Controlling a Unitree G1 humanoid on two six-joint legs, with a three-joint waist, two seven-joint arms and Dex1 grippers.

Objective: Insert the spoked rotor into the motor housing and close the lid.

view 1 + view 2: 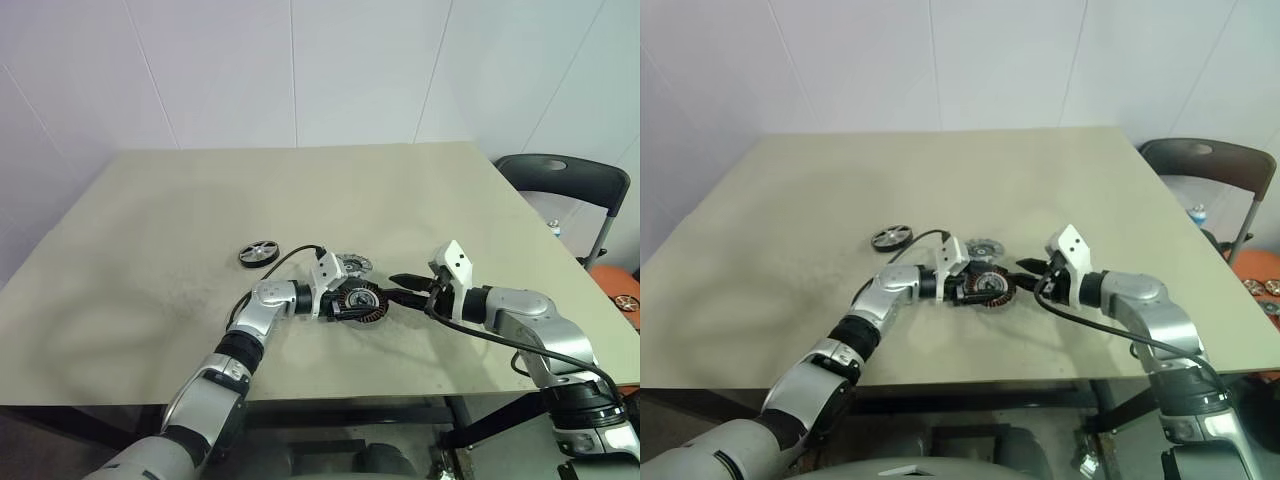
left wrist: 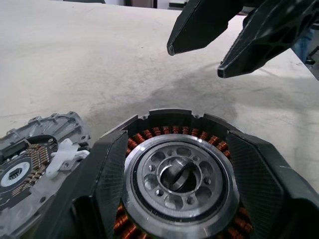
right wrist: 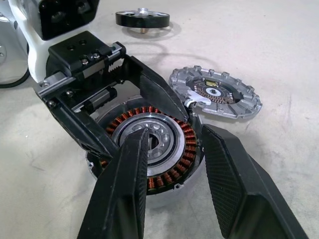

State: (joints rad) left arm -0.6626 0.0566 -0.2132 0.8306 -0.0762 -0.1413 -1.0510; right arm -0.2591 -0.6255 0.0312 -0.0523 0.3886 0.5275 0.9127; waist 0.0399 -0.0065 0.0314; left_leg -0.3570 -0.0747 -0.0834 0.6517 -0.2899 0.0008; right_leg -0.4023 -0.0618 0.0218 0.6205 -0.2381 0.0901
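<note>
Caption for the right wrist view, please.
Left gripper straddles the motor housing, open right gripper hovering close; lid and spoked rotor lie apart on the table.

This looks like a robotics lab or test room, not a home. I see plain white panel walls [image 1: 300,70] with thin seams, and one bare beige bench [image 1: 200,200] standing against them. On the bench lie only motor parts: a motor housing [image 3: 149,144] with copper windings, a notched lid [image 3: 215,91] and a spoked rotor [image 1: 259,253]. A dark folding chair [image 1: 565,185] stands beside the bench at the right side
</note>
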